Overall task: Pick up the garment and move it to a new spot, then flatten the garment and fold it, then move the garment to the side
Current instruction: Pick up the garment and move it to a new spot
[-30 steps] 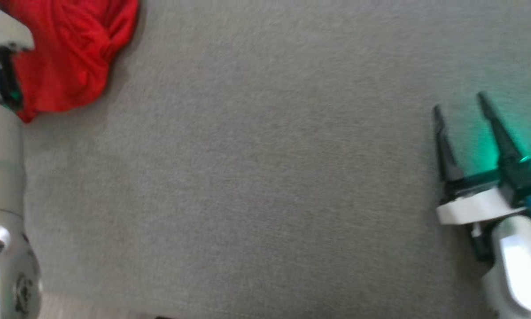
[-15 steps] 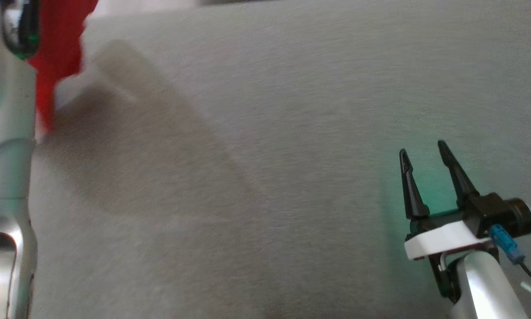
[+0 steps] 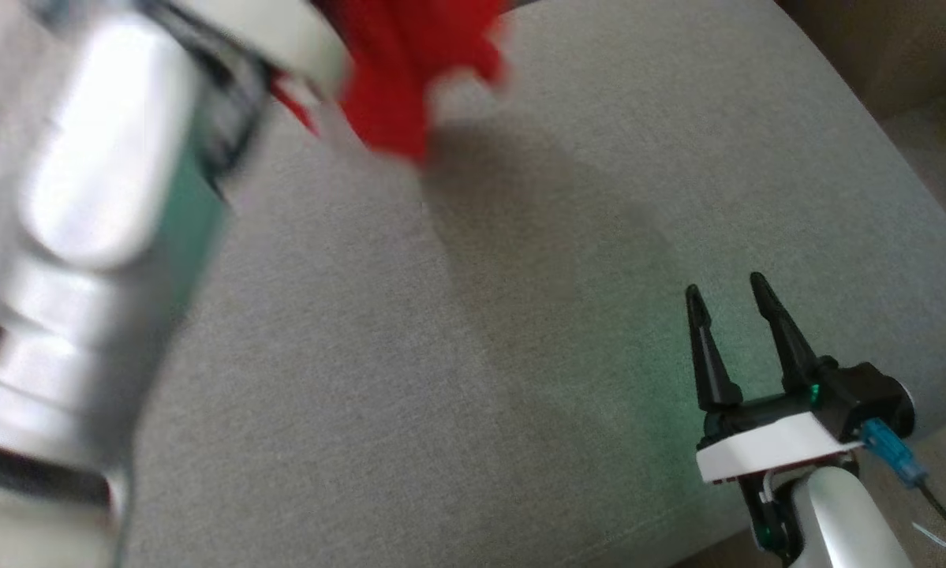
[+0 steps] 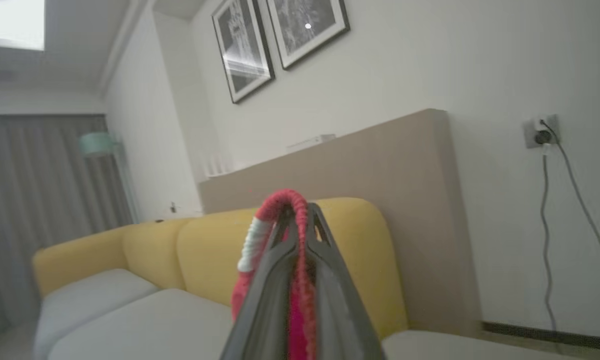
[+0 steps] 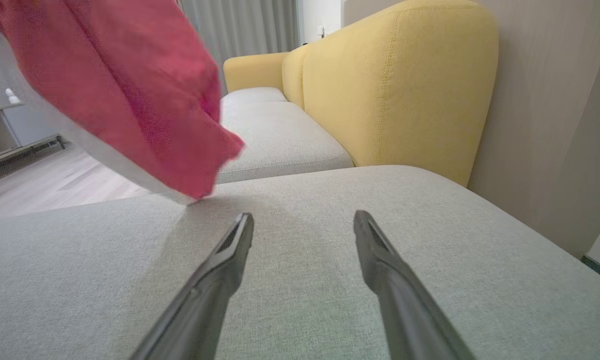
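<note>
The red garment [image 3: 409, 79] was seen lifted above the grey seat cushion [image 3: 441, 355], bunched and hanging from the L gripper [image 4: 300, 212]. In the L wrist view the 2 dark fingers [image 4: 274, 280] were pressed together on a fold of the red fabric [image 4: 298, 300]. That fold looped over their tips, with a white-edged strip alongside. In the head view the L forearm [image 3: 102, 197] was blurred at upper L, and a soft shadow was cast on the cushion beneath the cloth. The R gripper [image 3: 725, 285] was held low over the cushion at lower R, well apart from the garment. Its 2 fingers [image 3: 709, 355] were spread wide and nothing was held between them. In the R wrist view the R gripper [image 5: 304, 216] was pointed along the cushion [image 5: 79, 260] toward the yellow backrest [image 5: 395, 90], and the garment [image 5: 119, 90] was hung at upper L. Whether the garment's lowest corner touched the cushion could not be told. In the L wrist view 2 framed pictures [image 4: 244, 50], a wall socket w/ plugged cable [image 4: 542, 132] and a grey curtain [image 4: 29, 200] were visible.
</note>
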{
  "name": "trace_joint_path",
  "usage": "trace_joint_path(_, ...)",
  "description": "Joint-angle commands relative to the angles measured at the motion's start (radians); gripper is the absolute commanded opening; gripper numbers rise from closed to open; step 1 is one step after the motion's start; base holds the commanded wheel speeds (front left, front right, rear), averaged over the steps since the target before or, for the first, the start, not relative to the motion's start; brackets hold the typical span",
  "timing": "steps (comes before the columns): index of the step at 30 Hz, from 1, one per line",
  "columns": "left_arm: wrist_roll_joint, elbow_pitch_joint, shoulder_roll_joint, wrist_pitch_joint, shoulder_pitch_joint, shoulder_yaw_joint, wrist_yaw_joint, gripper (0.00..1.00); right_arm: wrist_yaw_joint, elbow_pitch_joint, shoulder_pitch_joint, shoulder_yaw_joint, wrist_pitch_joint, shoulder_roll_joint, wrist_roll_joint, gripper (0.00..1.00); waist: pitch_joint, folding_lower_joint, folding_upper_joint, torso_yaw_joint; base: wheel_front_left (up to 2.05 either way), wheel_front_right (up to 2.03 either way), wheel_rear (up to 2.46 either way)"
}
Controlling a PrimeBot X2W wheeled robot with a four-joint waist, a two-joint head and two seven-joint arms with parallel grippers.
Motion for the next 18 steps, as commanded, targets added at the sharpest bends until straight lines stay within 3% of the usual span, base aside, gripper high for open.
trace_joint_path(1,-0.012,-0.024,0.036,-0.006,0.029,0.008,0.002,0.0,-0.001,-0.037,-0.021,0.027,-0.003,-0.002,0.007,1.0,0.02,0.0004,-0.0001,0.002,0.0,0.0,0.0)
trace_joint_path(6,-0.067,-0.027,0.029,-0.07,0.285,-0.155,0.002,0.0,-0.001,-0.038,-0.024,0.017,-0.003,-0.002,0.006,1.0,0.054,0.0004,-0.0001,0.041,0.0,0.0,0.0)
trace_joint_path(10,-0.058,0.046,0.007,-0.141,0.482,-0.268,0.002,0.0,-0.001,-0.031,-0.013,-0.006,-0.003,-0.002,-0.003,1.0,0.059,0.0004,-0.0001,0.094,0.0,0.0,0.0)
trace_joint_path(11,-0.059,0.068,-0.005,-0.158,0.523,-0.291,0.002,0.17,-0.001,-0.029,-0.009,-0.011,-0.003,-0.002,-0.006,1.0,0.056,0.0004,-0.0001,0.108,0.0,0.0,0.0)
trace_joint_path(12,-0.064,0.09,-0.021,-0.177,0.556,-0.299,0.004,0.76,-0.001,-0.027,-0.003,-0.015,-0.003,-0.002,-0.008,1.0,0.052,0.0004,-0.0001,0.124,0.0,0.0,0.0)
trace_joint_path(13,-0.067,0.111,-0.04,-0.195,0.584,-0.302,0.011,1.0,-0.001,-0.025,0.004,-0.023,-0.003,-0.002,-0.009,1.0,0.045,0.0004,-0.0001,0.145,0.0,0.0,0.0)
trace_joint_path(16,-0.058,0.154,-0.094,-0.23,0.671,-0.283,0.05,1.0,-0.001,-0.011,0.032,-0.032,-0.003,-0.002,-0.007,1.0,0.006,0.0004,-0.0001,0.205,0.0,0.0,0.0)
trace_joint_path(18,-0.044,0.105,-0.114,-0.232,0.714,-0.227,0.08,1.0,-0.001,-0.006,0.045,-0.038,-0.003,-0.002,-0.011,1.0,-0.019,0.0004,-0.0001,0.235,0.0,0.0,0.0)
